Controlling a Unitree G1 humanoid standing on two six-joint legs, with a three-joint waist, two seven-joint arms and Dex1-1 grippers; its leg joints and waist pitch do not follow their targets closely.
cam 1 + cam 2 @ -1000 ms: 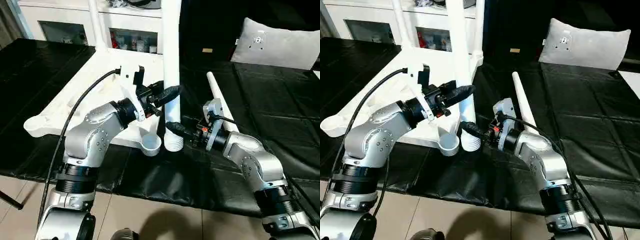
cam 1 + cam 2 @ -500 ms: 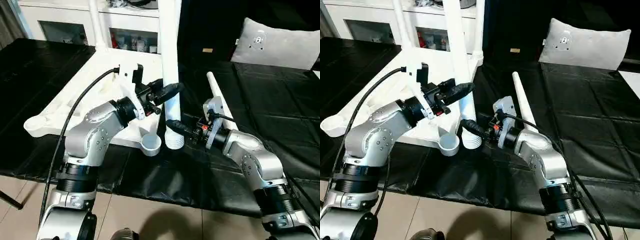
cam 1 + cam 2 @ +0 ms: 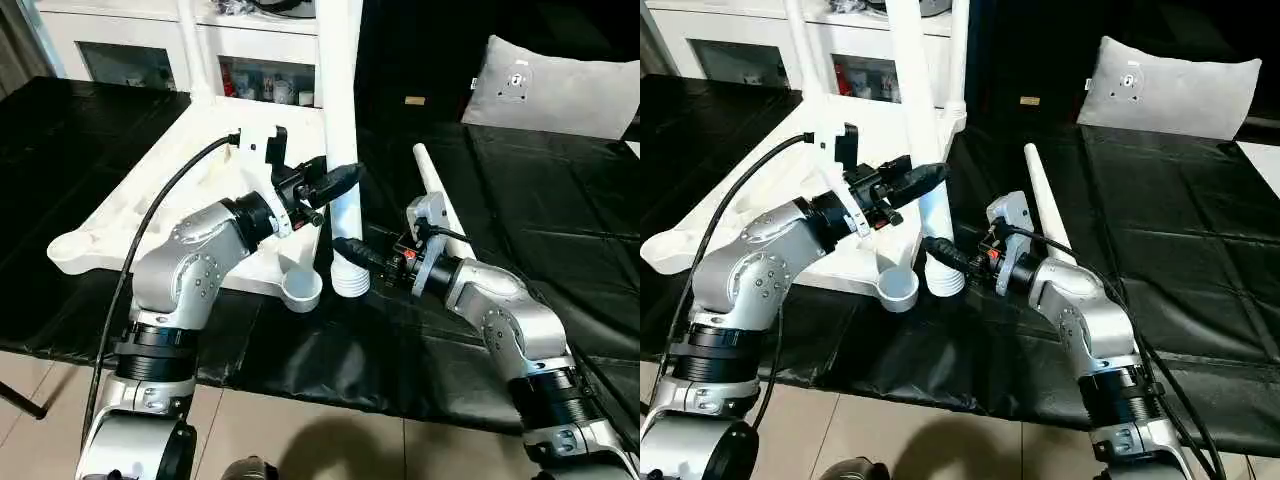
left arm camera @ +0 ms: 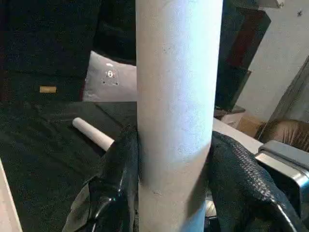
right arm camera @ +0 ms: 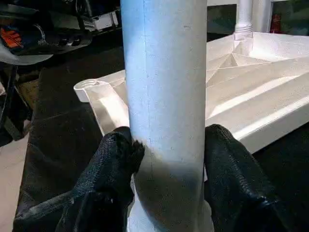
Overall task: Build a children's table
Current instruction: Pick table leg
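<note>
The upright leg (image 3: 340,140) has tipped a little, its top leaning further toward the cabinet side than a second ago. Its flared foot has slid slightly nearer the right gripper (image 3: 352,252), and the left gripper (image 3: 335,180) has edged along with it.

Black sheet (image 3: 520,180) over work surface; grey pillow (image 3: 560,85) far right; glass-door white cabinet (image 3: 130,45) behind.

Silver forearms showing dotted screws, ribbed black wrist collars; black cable looping off left arm; black textured pincer fingers (image 4: 241,183).
</note>
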